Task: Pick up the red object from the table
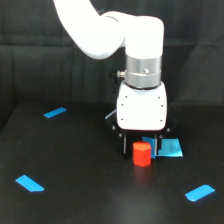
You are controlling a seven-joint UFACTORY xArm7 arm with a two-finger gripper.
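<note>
The red object (141,154) is a small red-orange block standing upright on the black table (80,165), right of centre in the exterior view. My gripper (142,150) hangs straight down over it from the white arm. Its two black fingers (124,146) stand apart, one on each side of the block, with a gap showing between each finger and the block. The jaws are open and hold nothing. I cannot tell whether the block sits exactly between the fingers or slightly in front of them.
A blue rectangle (171,148) lies just to the right of the block, partly behind the right finger. Blue strips lie at the far left (55,112), near left (29,183) and near right (200,192). A black curtain backs the table.
</note>
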